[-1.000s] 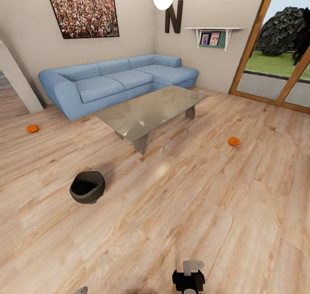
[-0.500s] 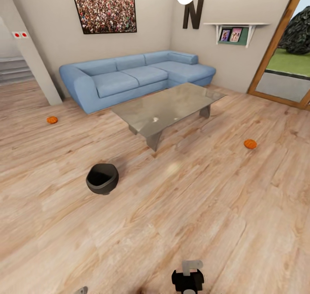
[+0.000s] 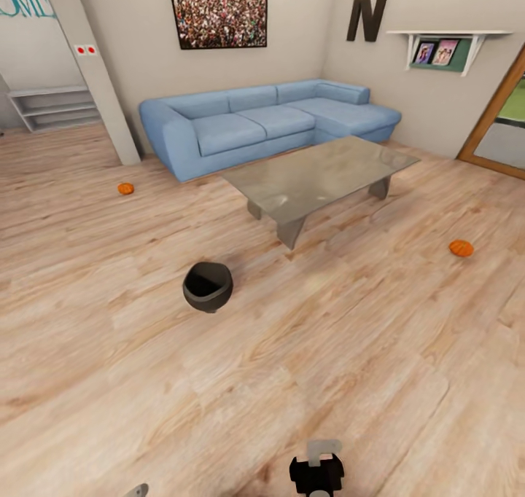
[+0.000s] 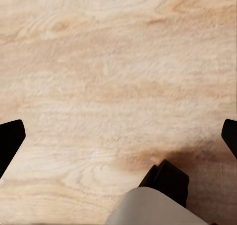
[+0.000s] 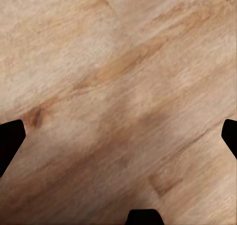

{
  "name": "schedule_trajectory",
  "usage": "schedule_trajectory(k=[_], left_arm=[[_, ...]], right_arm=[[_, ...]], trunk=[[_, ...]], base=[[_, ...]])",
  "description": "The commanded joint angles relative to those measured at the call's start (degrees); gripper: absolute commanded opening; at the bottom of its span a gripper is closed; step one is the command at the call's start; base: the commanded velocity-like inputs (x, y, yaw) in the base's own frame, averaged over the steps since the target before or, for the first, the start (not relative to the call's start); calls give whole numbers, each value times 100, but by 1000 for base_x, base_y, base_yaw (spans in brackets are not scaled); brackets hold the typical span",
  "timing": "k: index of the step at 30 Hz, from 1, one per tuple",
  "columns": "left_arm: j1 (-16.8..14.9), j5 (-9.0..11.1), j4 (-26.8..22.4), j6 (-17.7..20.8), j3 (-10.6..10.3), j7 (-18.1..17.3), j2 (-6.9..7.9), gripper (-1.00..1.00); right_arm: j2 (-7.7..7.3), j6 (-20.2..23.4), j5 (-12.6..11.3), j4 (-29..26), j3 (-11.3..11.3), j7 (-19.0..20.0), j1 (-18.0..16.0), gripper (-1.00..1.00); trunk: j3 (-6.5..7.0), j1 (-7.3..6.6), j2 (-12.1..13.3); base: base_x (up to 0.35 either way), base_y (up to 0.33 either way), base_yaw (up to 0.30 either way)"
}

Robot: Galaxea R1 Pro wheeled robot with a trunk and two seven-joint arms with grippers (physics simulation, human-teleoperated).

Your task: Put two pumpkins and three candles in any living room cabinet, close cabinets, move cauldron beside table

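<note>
Facing: a living room with a pale wood floor (image 3: 219, 409), seen from the head camera.
Cauldron: the black cauldron (image 3: 208, 286) sits on the floor, mouth up and slightly tilted, near the front corner of the table but apart from it.
Table: the glass-topped table (image 3: 321, 173) stands in front of a blue corner sofa (image 3: 255, 122).
Pumpkins: one pumpkin (image 3: 126, 189) lies on the floor near a white pillar (image 3: 95, 74), at the sofa's left end; the other pumpkin (image 3: 461, 248) lies on the floor to the right of the table, well apart from it.
Wall: a crowd picture (image 3: 219, 9) hangs above the sofa; a letter N (image 3: 368, 16) and a small shelf (image 3: 448, 41) are on the right-hand wall.
Left tool (image 4: 118, 136): spread wide, holding nothing, over bare floor.
Right tool (image 5: 118, 136): spread wide, holding nothing, over bare floor.
</note>
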Motion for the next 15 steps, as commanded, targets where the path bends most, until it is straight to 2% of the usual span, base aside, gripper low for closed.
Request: schedule_trajectory(k=[1,15], left_arm=[[-3,9,2,-21,10,6,-2,100],[-3,8,4,-21,10,6,6,100]], right_arm=[[0,-35,-61,3,45,-20,-4,100],[0,-26,-56,3,96,-22,-4,100]], trunk=[[-11,-2,-2],[-111,-2,-2]], base=[[-97,186,201],[-7,183,201]])
